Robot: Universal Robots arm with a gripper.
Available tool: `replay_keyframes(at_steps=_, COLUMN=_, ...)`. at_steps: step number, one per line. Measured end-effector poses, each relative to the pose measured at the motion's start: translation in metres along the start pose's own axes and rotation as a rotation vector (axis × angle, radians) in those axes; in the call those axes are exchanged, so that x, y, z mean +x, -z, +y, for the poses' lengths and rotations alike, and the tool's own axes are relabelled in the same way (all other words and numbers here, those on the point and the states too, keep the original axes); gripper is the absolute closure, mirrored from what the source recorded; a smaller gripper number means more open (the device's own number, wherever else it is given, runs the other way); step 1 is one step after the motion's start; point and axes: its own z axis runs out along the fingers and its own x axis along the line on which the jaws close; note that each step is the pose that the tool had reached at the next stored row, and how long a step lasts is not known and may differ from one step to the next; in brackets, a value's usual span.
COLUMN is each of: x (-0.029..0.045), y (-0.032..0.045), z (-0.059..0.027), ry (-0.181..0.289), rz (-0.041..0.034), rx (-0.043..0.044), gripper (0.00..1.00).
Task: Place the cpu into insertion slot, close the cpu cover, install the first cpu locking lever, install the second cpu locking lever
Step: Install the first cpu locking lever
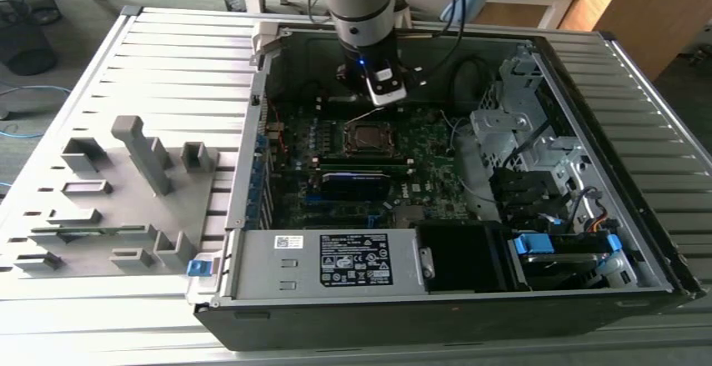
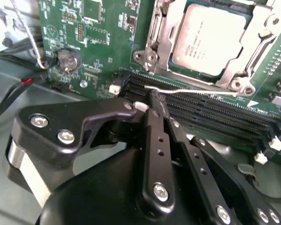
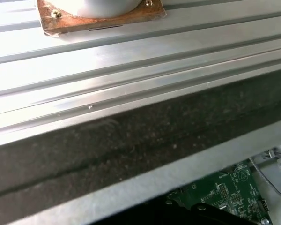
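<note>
The cpu point(image 2: 210, 37) lies in its socket on the green motherboard, dull silver top up. The silvery cpu cover point(image 2: 161, 44) lies flat around it, its window framing the chip. A thin silvery locking lever point(image 2: 196, 90) runs along the socket's edge, beside the black memory slots. My gripper point(image 2: 154, 99) has its black fingers pressed together on one end of that lever. In the exterior view the gripper point(image 1: 384, 92) hangs inside the open case, just above the far edge of the socket point(image 1: 365, 138).
Black memory slots point(image 2: 215, 117) lie beside the socket, and a coin cell point(image 2: 68, 58) sits nearby. The case holds a power supply point(image 1: 323, 258), a metal drive cage point(image 1: 518, 128) and loose cables. A grey fixture point(image 1: 112, 191) stands at the exterior view's left.
</note>
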Motion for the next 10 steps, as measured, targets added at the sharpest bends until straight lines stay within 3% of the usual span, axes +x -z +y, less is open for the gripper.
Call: replay_keyframes(at_steps=10, x=-0.0033, y=0.0154, z=0.0042, ry=-0.001, rz=-0.0001, rx=0.0, gripper=0.89)
